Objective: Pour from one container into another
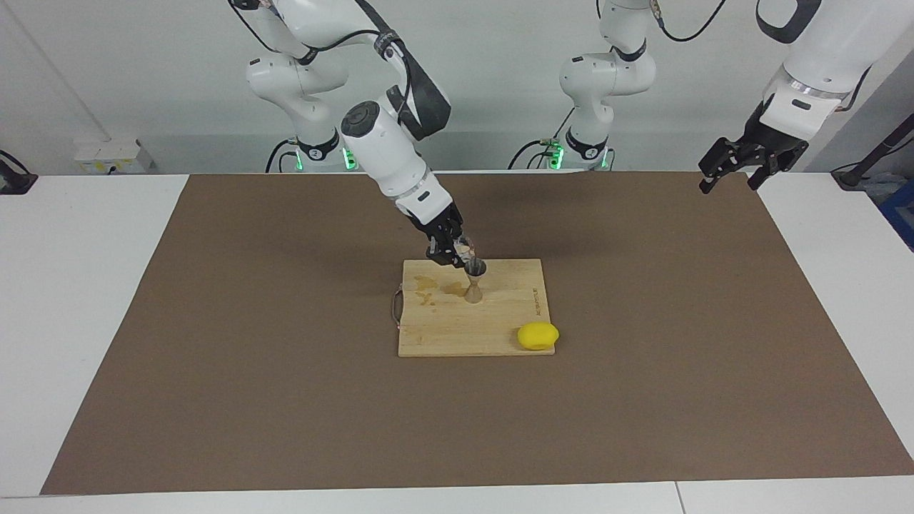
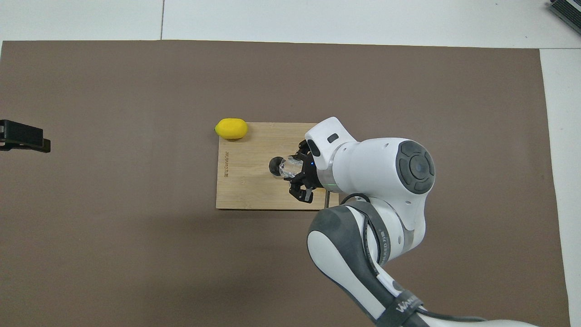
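Presently the right gripper (image 1: 451,246) is closed on the clear glass cup (image 1: 465,250), holding it tipped on its side with the mouth directed at the top cone of the steel jigger (image 1: 474,281). The jigger stands upright on the wooden cutting board (image 1: 500,321), near the middle of the board. In the overhead view the cup (image 2: 290,167) overlaps the jigger's rim (image 2: 275,165), which indicates the mouth is over the opening; whether liquid is flowing cannot be told. Wet stains (image 1: 435,287) show on the board beside the jigger, toward the right arm's end. A lemon (image 1: 538,336) rests at the board's corner farther from the robots, toward the left arm's end. The left gripper (image 1: 742,168) waits raised over the table edge at its own end, fingers apart and empty. Assessment: the pour is in progress. To do it well, the tilt should increase slowly, the cup's lip should stay centred over the narrow cone without touching it, and the wrist should avoid sideways drift, since the light jigger would likely topple if nudged.
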Available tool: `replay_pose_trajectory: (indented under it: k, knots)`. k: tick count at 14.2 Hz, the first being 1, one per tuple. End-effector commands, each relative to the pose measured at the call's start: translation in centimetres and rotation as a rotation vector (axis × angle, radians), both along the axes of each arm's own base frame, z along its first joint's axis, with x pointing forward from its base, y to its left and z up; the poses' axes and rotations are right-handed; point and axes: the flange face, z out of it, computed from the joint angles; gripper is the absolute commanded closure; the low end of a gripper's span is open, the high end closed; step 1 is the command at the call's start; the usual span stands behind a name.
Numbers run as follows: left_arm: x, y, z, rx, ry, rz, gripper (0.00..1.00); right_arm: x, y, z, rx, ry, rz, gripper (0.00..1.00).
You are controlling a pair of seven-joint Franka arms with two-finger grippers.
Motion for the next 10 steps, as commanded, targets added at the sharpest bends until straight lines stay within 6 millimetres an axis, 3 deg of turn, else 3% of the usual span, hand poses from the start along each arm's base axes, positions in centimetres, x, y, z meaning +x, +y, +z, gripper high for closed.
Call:
replay_pose_trajectory:
  k: [1, 10]
  knots:
    - [-0.02, 0.17, 0.69, 0.009, -0.011, 0.015, 0.00, 0.45, 0.19, 0.13, -0.018, 0.012, -0.009, 1.00]
    - [0.04, 0.34, 0.62, 0.009, -0.011, 0.018, 0.00, 0.66, 0.20, 0.47, -0.007, 0.012, -0.017, 1.00]
